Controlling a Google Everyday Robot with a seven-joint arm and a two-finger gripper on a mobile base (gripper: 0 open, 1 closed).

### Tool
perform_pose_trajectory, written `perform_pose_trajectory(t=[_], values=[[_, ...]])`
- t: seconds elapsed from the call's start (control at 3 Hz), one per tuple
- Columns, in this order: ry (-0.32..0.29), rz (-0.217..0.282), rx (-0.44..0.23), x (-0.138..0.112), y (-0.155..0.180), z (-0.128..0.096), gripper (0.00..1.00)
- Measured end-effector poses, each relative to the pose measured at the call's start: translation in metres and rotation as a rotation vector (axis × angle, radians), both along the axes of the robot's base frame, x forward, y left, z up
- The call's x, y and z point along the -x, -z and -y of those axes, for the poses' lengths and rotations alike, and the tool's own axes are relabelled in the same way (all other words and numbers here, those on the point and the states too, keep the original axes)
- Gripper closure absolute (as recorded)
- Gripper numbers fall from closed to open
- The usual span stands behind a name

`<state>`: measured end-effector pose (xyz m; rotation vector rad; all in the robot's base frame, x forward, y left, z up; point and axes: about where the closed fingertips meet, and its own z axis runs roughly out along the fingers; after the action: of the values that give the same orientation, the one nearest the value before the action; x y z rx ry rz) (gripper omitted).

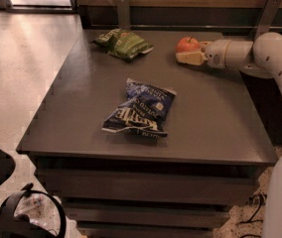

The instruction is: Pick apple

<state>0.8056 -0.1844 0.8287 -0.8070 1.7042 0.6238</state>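
Note:
The apple (187, 43) is small, round and red-orange with a short dark stem. It sits at the far right of the dark table (215, 118). My gripper (187, 55) reaches in from the right on a white arm (260, 53) and is right at the apple. Its beige tip lies against the apple's near side. The apple's far side and its underside are hidden.
A dark blue chip bag (142, 109) lies in the middle of the table. A green chip bag (122, 43) lies at the far left. A wall with metal brackets runs behind the table. The floor is to the left, and dark objects are at the bottom left.

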Motion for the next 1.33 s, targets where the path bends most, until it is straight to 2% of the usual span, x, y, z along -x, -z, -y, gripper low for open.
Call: perform_pose_trajectory(t=[1.33], values=[[0.037,0.127,0.062,0.001,-0.096,0.018,1.0]])
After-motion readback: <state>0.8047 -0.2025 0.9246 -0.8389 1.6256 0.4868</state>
